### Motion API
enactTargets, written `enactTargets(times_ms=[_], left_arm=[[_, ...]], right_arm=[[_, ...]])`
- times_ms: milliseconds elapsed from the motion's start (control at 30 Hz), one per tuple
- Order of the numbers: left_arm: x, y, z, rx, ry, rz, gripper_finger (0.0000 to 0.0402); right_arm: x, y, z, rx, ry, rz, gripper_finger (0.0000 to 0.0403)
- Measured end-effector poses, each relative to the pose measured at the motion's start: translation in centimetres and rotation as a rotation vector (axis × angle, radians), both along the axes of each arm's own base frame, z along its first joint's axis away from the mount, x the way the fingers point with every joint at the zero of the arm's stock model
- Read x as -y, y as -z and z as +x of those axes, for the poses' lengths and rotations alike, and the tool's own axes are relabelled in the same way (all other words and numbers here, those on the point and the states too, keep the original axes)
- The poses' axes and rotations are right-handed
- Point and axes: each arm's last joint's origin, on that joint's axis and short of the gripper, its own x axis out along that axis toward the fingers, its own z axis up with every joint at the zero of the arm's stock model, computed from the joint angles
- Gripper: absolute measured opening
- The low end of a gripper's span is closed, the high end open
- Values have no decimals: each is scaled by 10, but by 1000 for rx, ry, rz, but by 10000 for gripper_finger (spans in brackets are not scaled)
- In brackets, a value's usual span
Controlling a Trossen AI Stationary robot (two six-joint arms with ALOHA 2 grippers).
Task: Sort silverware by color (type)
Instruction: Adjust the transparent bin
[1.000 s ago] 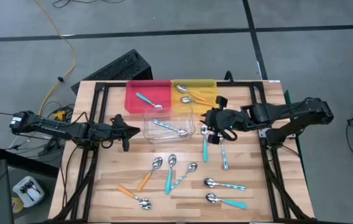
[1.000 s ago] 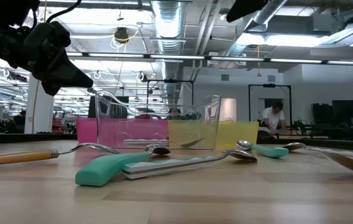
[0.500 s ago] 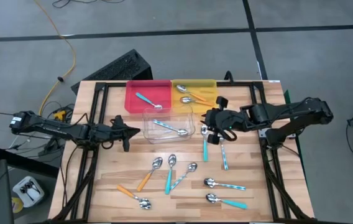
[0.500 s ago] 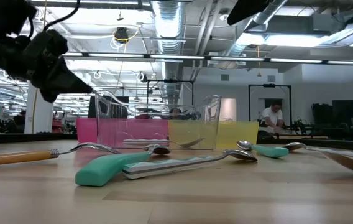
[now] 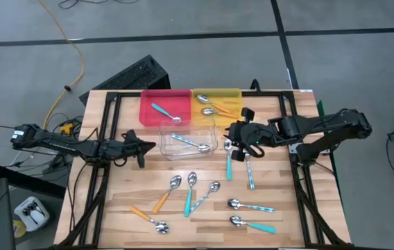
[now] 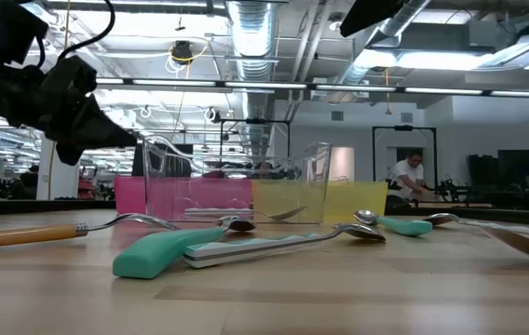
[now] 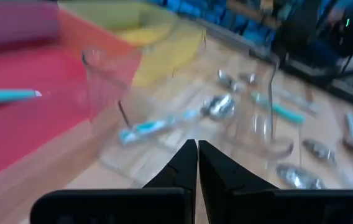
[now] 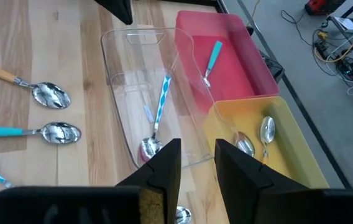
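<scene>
Spoons lie in three trays at the table's far side. The red tray has a teal spoon, the yellow tray two orange ones, and the clear tray a pale blue one. Several more spoons lie flat on the wood, among them a teal one and an orange one. My left gripper is shut with nothing in it, just left of the clear tray. My right gripper hovers open at that tray's right end, holding nothing.
The loose spoons spread over the table's near and right half. Black frame rails run along both sides of the wooden top. The near left corner of the table is bare wood.
My left gripper has sunk a little toward the table beside the clear tray and tipped slightly. My right gripper and the spoons have stayed where they were.
</scene>
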Motion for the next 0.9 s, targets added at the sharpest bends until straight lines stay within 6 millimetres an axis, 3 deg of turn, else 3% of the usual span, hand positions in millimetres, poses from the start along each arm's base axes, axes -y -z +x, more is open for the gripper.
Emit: enactTargets(times_ms=[900], left_arm=[[-5, -2, 1, 25, -22, -16, 0]], right_arm=[[-2, 8, 10, -23, -3, -4, 121]])
